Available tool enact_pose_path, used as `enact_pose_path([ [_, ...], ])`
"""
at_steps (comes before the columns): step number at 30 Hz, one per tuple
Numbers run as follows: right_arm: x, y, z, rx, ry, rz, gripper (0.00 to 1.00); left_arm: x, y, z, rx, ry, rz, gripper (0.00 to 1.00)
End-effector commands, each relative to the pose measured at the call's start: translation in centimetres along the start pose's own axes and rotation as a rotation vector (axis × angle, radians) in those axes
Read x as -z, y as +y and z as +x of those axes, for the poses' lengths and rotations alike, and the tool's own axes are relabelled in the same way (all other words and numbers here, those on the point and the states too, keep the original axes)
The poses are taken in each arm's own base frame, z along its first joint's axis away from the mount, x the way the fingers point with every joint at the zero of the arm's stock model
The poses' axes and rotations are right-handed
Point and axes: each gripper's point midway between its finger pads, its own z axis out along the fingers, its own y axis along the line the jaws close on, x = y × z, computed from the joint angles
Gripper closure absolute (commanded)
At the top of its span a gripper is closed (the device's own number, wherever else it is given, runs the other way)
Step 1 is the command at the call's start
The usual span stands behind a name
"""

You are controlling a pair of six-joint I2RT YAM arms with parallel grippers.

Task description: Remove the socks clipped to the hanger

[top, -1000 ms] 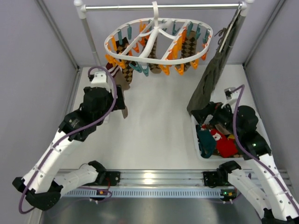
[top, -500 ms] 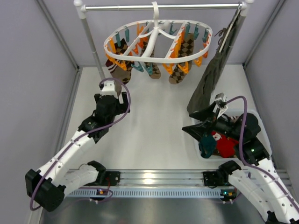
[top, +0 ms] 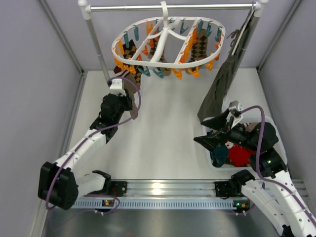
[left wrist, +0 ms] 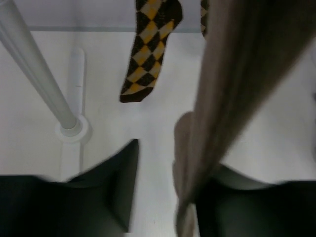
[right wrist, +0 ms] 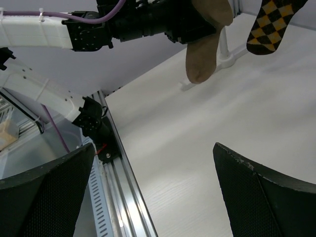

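The white oval hanger hangs from the rail with several socks clipped to it. Among them are argyle socks and a plain brown sock at its left end. My left gripper is up at that brown sock. In the left wrist view the brown sock runs down between the fingers of my left gripper. It lies against the right finger, with a gap to the left one. An argyle sock hangs beyond. My right gripper stands wide open and empty over the table, also open in its wrist view.
A metal rail on white posts carries the hanger and a long olive garment. A white bin with red and teal clothes sits at the right. An aluminium rail runs along the near edge.
My left gripper has lowered toward the hanger's left end and its jaws have narrowed around the brown sock. My right gripper rose a little over the bin and swung left. The hanger swayed.
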Motion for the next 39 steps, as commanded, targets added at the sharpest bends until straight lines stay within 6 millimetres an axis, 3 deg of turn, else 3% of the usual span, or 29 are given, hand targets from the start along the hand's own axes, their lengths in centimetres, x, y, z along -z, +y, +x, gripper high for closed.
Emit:
enact_pose_path([
  [1,-0.1,1.1,-1.6,0.060,-0.038,-0.037,0.01,-0.1,-2.8,-2.1,0.040,-0.100,0.145,0.75],
  [2,-0.1,1.1,-1.7,0.052,-0.042,-0.037,0.01,0.0,-3.1,-2.4,0.064,-0.115,0.159,0.89],
  [4,-0.2,1.0,-2.2,0.052,-0.062,-0.028,0.00,0.5,-3.3,-2.8,0.089,-0.133,0.173,1.00],
  [6,-0.3,1.1,-2.8,0.043,-0.085,-0.027,0.01,0.9,-3.0,-2.8,0.118,-0.143,0.148,1.00],
  [12,-0.6,1.4,-5.5,-0.007,-0.151,-0.003,0.01,3.4,-4.5,-2.7,0.135,-0.189,0.087,1.00],
  [16,-0.9,1.3,-8.3,-0.021,-0.188,0.068,0.02,5.6,-8.2,-2.0,0.117,-0.195,0.106,1.00],
  [18,-1.0,1.2,-8.3,-0.039,-0.168,0.101,0.05,6.2,-9.0,-1.8,0.098,-0.197,0.094,1.00],
  [19,-1.4,0.4,-8.5,-0.046,-0.165,0.141,0.05,6.8,-10.4,-1.9,0.087,-0.197,0.120,1.00],
  [20,-1.4,0.9,-8.8,-0.036,-0.148,0.142,0.05,7.0,-10.4,-2.1,0.073,-0.205,0.092,1.00],
  [22,-2.1,0.8,-9.4,-0.018,-0.116,0.174,0.05,7.7,-12.3,-2.0,0.036,-0.200,0.117,1.00],
  [24,-2.3,0.3,-8.6,-0.025,-0.052,0.220,0.05,8.6,-13.9,-1.9,0.012,-0.200,0.122,1.00],
  [27,-3.7,0.6,-9.6,0.008,-0.026,0.268,0.09,9.2,-16.3,-1.2,-0.061,-0.185,0.131,1.00],
  [32,-5.3,1.4,-10.9,0.059,0.018,0.334,0.15,9.7,-18.6,-0.7,-0.093,-0.174,0.153,1.00],
  [39,-8.5,2.0,-13.4,0.143,0.078,0.393,0.28,9.6,-19.3,0.2,-0.120,-0.162,0.145,1.00],
])
